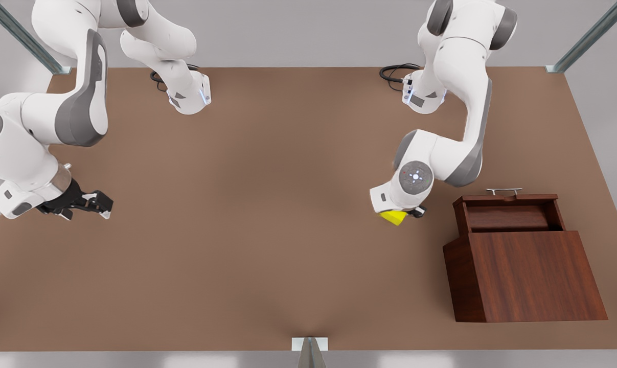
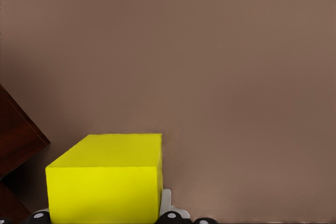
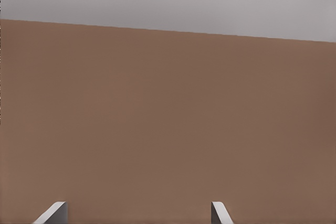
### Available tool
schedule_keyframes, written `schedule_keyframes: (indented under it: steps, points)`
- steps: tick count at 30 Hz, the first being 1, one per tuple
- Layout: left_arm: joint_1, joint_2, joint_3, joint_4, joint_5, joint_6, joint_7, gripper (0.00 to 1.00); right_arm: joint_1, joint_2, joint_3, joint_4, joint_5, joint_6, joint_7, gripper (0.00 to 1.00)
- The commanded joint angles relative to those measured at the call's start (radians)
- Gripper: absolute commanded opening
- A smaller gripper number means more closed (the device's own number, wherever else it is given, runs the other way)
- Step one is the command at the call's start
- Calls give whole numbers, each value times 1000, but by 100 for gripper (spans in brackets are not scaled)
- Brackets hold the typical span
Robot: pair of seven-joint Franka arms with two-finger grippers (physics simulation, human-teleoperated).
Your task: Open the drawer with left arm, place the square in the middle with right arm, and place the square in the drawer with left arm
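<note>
- No brand, label or legible writing appears on either arm, the box or the cube; the only markings are small coloured indicator lights on a round grey joint cap of the left arm (image 1: 415, 177).
- The left gripper (image 1: 403, 213), at the front view's right, is clamped on the square (image 1: 394, 217), a bright yellow cube seen tilted beneath the wrist, just beside the wooden box (image 1: 533, 276).
- In the left wrist view the square (image 2: 105, 179) sits between the gripper's pads, with a dark corner of the box (image 2: 16, 135) close by.
- The drawer (image 1: 507, 214) stands pulled out from the box, its tray showing no contents, its slim silver handle (image 1: 504, 190) at the far edge.
- The right gripper (image 1: 91, 203), at the front view's left, hangs well apart from the cube, near the table's edge, its fingers (image 3: 52, 213) spread apart over bare tabletop.
- The table (image 1: 267, 204) is plain matte brown and unmarked, backed by a pale grey wall.
- Metal frame struts (image 1: 19, 36) rise at the far corners and a bracket (image 1: 310, 347) sits at the near edge; black cables (image 1: 395, 74) coil by the arm bases.
</note>
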Motion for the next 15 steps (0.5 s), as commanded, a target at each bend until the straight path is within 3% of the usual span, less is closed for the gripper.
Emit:
schedule_keyframes:
  steps: [1,15]
  points:
    - [-2,-8,16,-8,-27,-4,21,73,-1,0,0,0,0,0,0,100]
    - [-4,-50,323,-84,-27,1,604,73,2,3,0,0,0,2,-2,100]
